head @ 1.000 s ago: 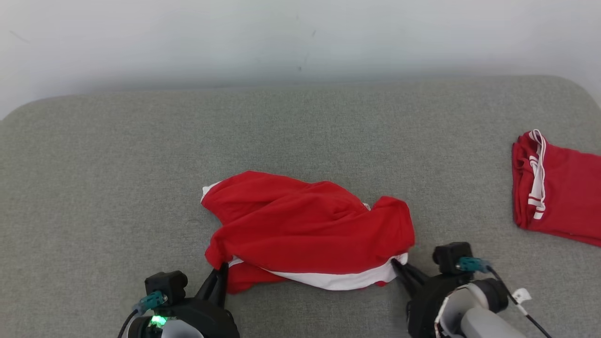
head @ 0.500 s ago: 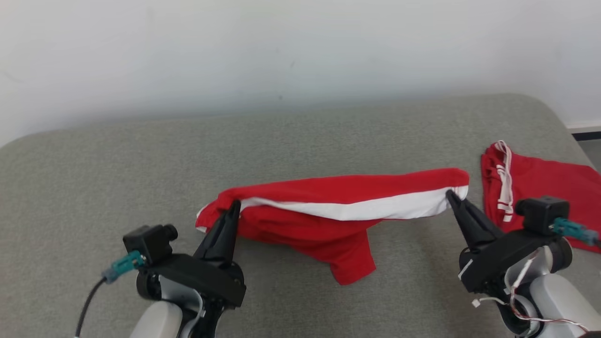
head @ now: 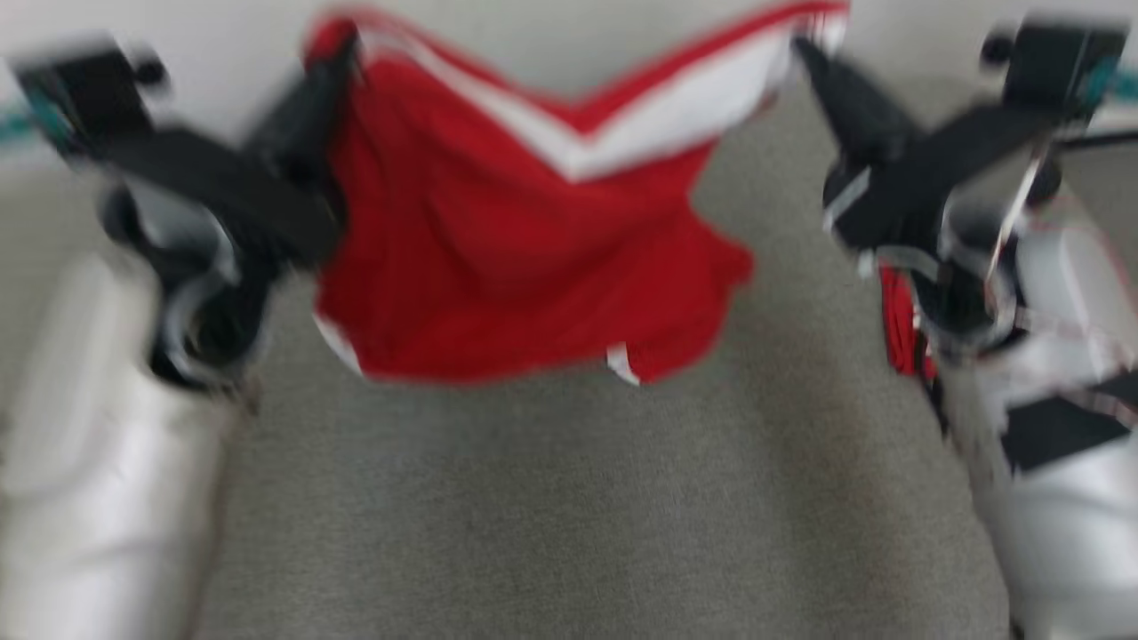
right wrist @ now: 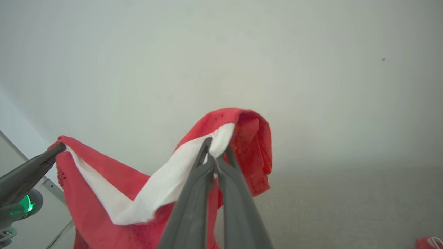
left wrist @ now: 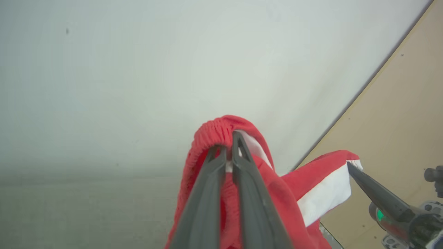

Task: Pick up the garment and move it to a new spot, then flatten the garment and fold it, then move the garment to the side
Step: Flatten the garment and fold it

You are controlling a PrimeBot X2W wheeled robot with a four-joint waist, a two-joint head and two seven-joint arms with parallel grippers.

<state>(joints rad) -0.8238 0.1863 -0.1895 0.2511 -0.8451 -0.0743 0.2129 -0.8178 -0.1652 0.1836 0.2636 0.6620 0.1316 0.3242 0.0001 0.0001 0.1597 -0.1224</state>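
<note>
The red garment (head: 498, 258) is up in the air, hanging clear of the grey surface (head: 569, 516) and strung between the two arms like a hammock. A broad white band (head: 658, 124) runs along its top edge and dips in a V at the middle, with the red cloth draped loose below. At the lower hem there's a small white tab (head: 622, 364), too blurred to read.

At the top left corner is the left pincer (head: 342, 44). Its own wrist view shows both fingers pressed together on a bunched, ribbed red fold, with a sliver of white caught between the tips. The right pincer (head: 800, 49) is at the top right corner, pinching as well, its fingers clamped on the white band right where it meets the red.

Further out, a strip of a second garment (head: 900, 329), also red, peeks from behind the right forearm (head: 1049, 444). The right wrist view catches its corner low on the surface. A pale wall (left wrist: 138, 69) stands behind it all, with a tan panel (left wrist: 408, 121) beside it in the left wrist view.
</note>
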